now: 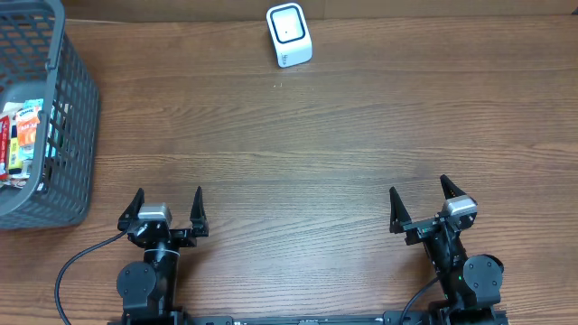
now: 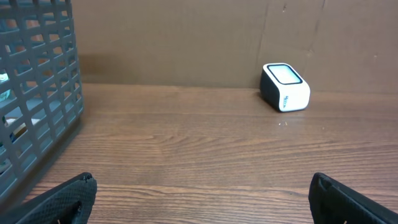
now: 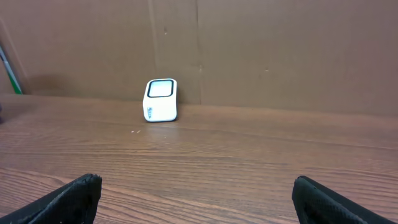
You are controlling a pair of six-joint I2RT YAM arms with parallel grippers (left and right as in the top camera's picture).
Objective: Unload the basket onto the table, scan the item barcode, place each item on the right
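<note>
**Overhead view, left to right.** A grey mesh basket (image 1: pixel 77 117) stands at the left edge of the desk (image 1: pixel 289 153), partly cut off by the frame. Inside it lie several packets (image 1: pixel 25 135) printed in white, red and orange. No barcode can be made out on them at this size.

Near the front edge, left of centre, the left fingers (image 1: pixel 199 212) point toward the far edge. They are spread wide apart with bare wood between them and grip nothing. A black cable (image 1: pixel 68 271) loops from the left gripper toward the front edge.

At the middle of the far edge sits the scanner (image 1: pixel 289 34), a small white box with a dark-rimmed window on its top face. It is well apart from the basket and from both arms.

Near the front edge, right of centre, the right fingers (image 1: pixel 396 212) are likewise spread wide and hold nothing. This pair is angled slightly toward the desk's middle.

**Left wrist view.** The basket (image 2: pixel 37 93) fills the left side, with pale packets dimly visible through its mesh. The scanner (image 2: pixel 285 87) stands right of centre, before a brown board (image 2: pixel 174 43) that backs the desk. The left fingers (image 2: pixel 62 199) show in the two lower corners.

**Right wrist view.** The scanner (image 3: pixel 161 99) stands left of centre at the board's foot. The right fingers (image 3: pixel 62 199) show in the lower corners, far apart.
</note>
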